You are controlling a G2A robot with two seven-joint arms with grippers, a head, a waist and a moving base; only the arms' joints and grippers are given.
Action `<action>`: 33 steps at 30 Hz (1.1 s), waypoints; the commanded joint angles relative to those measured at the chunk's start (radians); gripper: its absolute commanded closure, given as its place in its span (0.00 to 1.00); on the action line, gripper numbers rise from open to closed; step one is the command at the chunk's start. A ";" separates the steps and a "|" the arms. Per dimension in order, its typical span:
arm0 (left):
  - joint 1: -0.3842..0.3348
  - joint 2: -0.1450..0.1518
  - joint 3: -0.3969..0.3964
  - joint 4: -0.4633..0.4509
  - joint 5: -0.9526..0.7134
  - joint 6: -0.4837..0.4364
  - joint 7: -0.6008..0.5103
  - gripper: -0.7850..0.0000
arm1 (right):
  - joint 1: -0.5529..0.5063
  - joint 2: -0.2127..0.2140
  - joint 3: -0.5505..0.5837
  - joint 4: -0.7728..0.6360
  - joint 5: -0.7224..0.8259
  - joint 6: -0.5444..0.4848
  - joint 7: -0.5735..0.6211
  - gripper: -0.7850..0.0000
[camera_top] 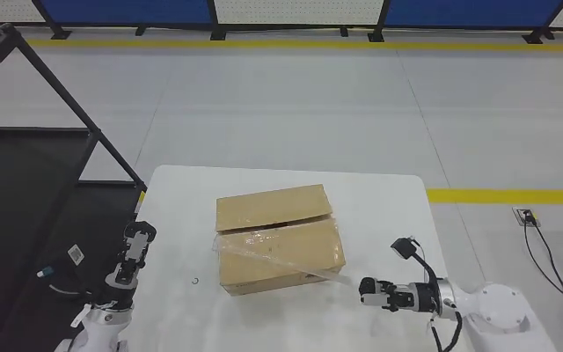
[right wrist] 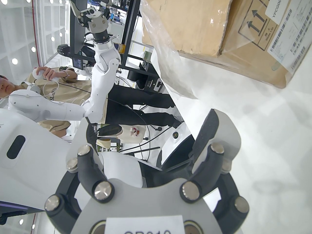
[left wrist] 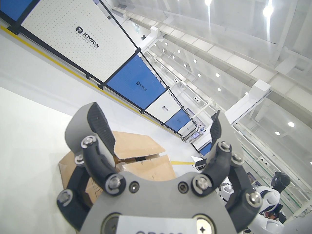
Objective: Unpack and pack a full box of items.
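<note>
At the table's (camera_top: 378, 189) near left corner, the left gripper (camera_top: 138, 236) stands on an upright forearm, tilted up and away from the robot. Its two dark, ribbed fingers (left wrist: 97, 120) are spread wide with nothing between them. The box (camera_top: 277, 238) sits well apart from them, beyond and to their right. A tiny ring (camera_top: 194, 282) lies on the white, smooth tabletop between that arm and the box. The box rests at the middle of the table. It is plain brown cardboard, rectangular, with its two top flaps meeting at a ragged seam. The far flap is lifted slightly, so a dark gap shows. A strip of clear, wrinkled tape (camera_top: 290, 262) is peeled off the top and trails down over the near right side. White printed labels (right wrist: 287, 25) and arrow marks cover that side. The tape's loose end reaches just beside the right gripper (camera_top: 365, 290). Whether it touches the fingers cannot be told. The right forearm lies low along the table's near right edge, and its gripper points sideways at the box's near right corner. Its fingers (right wrist: 207, 132) are parted, hold nothing, and stand near the box without touching it.
</note>
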State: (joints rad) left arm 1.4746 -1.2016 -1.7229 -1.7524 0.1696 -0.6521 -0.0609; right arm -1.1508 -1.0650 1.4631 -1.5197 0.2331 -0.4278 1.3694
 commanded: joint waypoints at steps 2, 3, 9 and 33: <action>0.000 -0.001 0.002 0.003 0.003 0.002 0.004 0.00 | 0.016 0.000 -0.035 0.011 0.067 0.029 0.051 0.00; 0.000 -0.001 0.003 0.005 0.005 0.001 0.005 0.00 | 0.025 0.001 -0.046 0.017 0.091 0.046 0.069 0.00; -0.006 -0.003 0.010 0.019 0.011 0.003 0.010 0.00 | 0.056 0.018 -0.077 -0.003 0.071 0.042 0.065 0.00; -0.012 -0.003 0.011 0.010 0.001 -0.001 -0.017 0.00 | -0.055 0.035 -0.011 -0.104 -0.065 0.067 -0.228 0.00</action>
State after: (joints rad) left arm 1.4620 -1.2042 -1.7127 -1.7411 0.1704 -0.6531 -0.0771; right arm -1.2048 -1.0292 1.4558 -1.6235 0.1719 -0.3554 1.1563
